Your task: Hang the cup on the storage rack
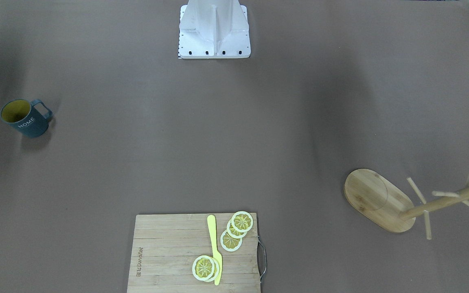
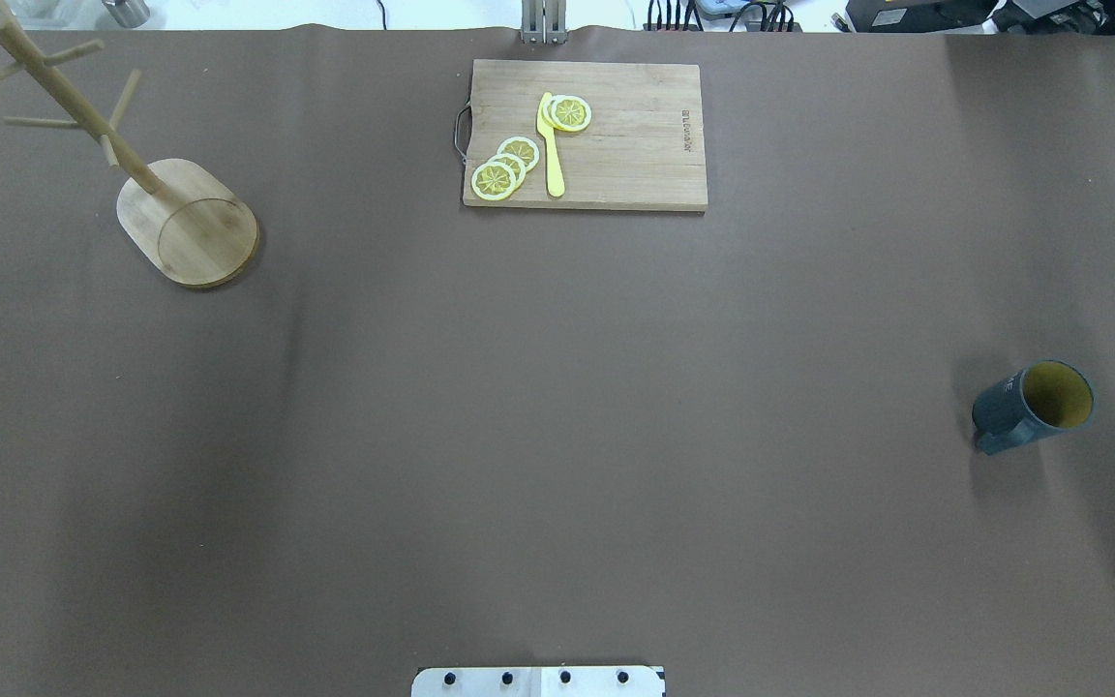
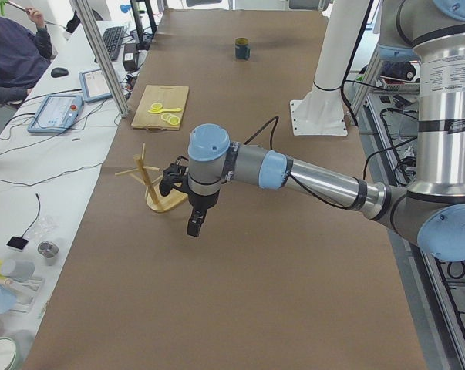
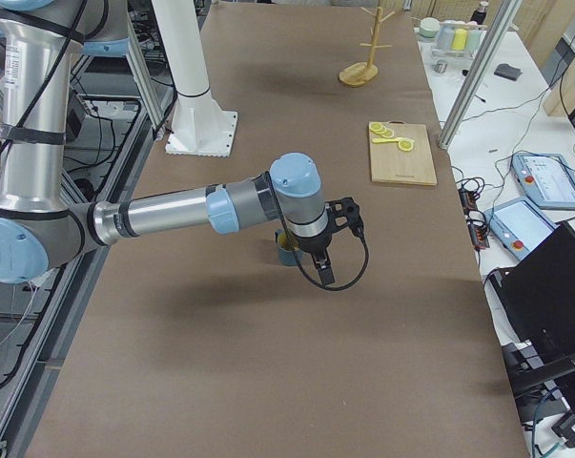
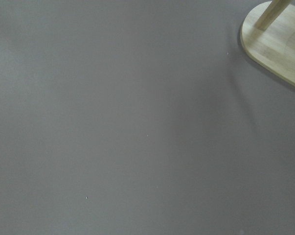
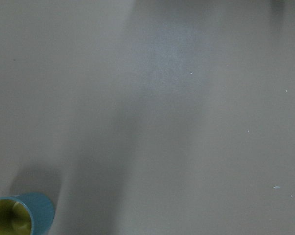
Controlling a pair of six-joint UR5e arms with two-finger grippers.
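Observation:
The cup [image 1: 25, 118] stands upright on the brown table at the robot's right side; it also shows in the overhead view [image 2: 1037, 407] and at the bottom left of the right wrist view [image 6: 20, 218]. The storage rack [image 1: 377, 199] stands at the far left [image 2: 190, 223], and its base shows in the left wrist view [image 5: 279, 46]. My left gripper [image 3: 194, 225] hovers above the table near the rack [image 3: 151, 185]. My right gripper [image 4: 323, 272] hovers beside the cup, which the arm partly hides [image 4: 287, 254]. I cannot tell whether either gripper is open or shut.
A bamboo cutting board [image 2: 616, 136] with lemon slices [image 2: 504, 166] and a yellow knife [image 2: 550, 145] lies at the table's far edge. The white robot base [image 1: 214, 30] stands at the near edge. An operator [image 3: 12, 54] sits beside the table.

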